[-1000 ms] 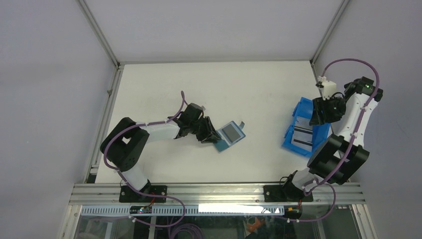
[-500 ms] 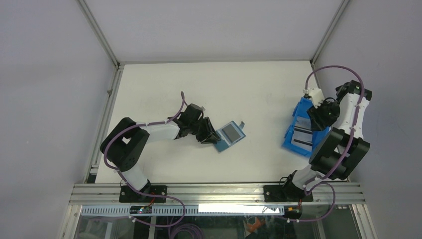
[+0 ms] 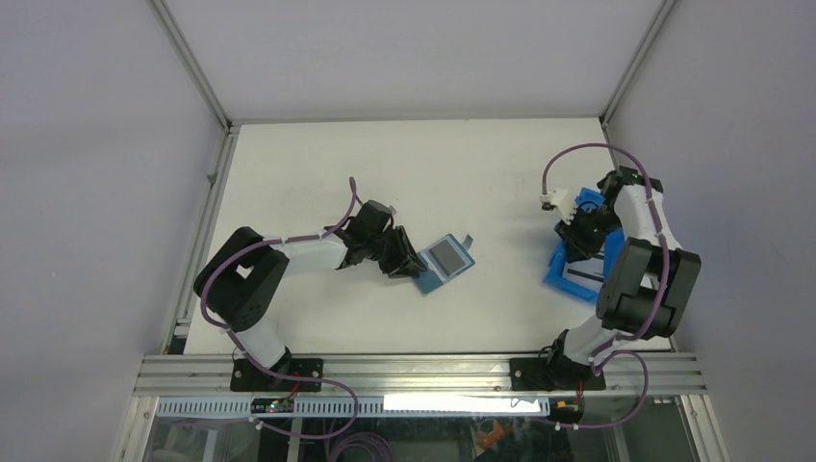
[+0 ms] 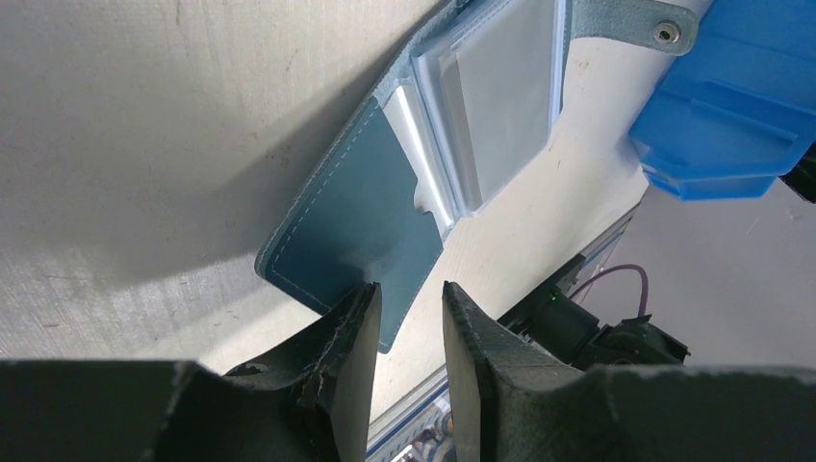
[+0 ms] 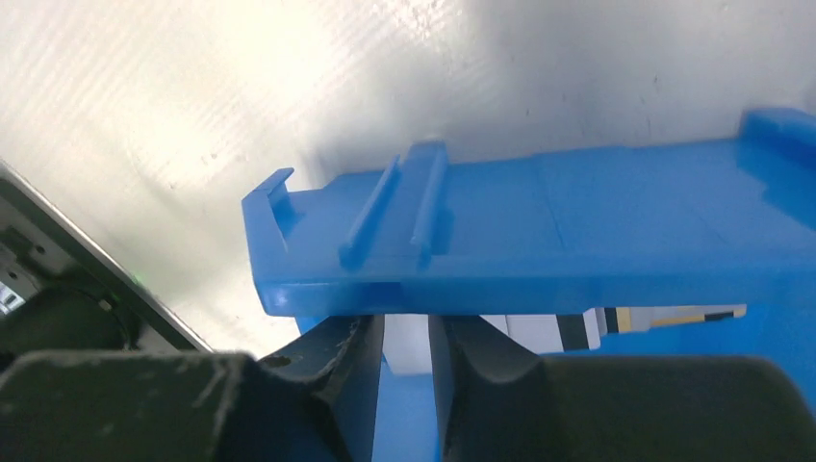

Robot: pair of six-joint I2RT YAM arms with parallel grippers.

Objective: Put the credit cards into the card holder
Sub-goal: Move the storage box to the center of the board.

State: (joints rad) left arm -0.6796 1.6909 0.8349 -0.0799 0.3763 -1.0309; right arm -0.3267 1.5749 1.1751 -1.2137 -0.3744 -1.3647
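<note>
Left gripper (image 4: 409, 303): jaws partly apart with a narrow gap. It is set low at the near-left corner of the card holder, and that corner reaches into the gap against one finger (image 4: 351, 346). The flap is not pinched between the fingers.
Right gripper (image 5: 404, 332): lowered into the blue bin, jaws close together with a thin slit between them. A pale card edge shows in the slit. It cannot be told whether the jaws are clamped on it.
Card holder (image 4: 356, 221): lies open and flat near the middle of the tabletop, well apart from the bin. The teal flap is toward the left arm.
Pockets (image 4: 500, 87): grey and clear sleeves, stacked on the half of the card holder away from the left gripper.
Snap tab (image 4: 664, 29): projects from the far edge of the card holder, with the stud visible.
Credit cards (image 5: 539, 332): inside the bin behind its near wall. A white face with dark and yellow stripes is visible. The count cannot be told.
Blue bin (image 3: 563, 274): on the right side of the tabletop, close to the right edge, under the right arm.
Tabletop (image 3: 462, 164): white, flat surface carrying the card holder and the bin.
</note>
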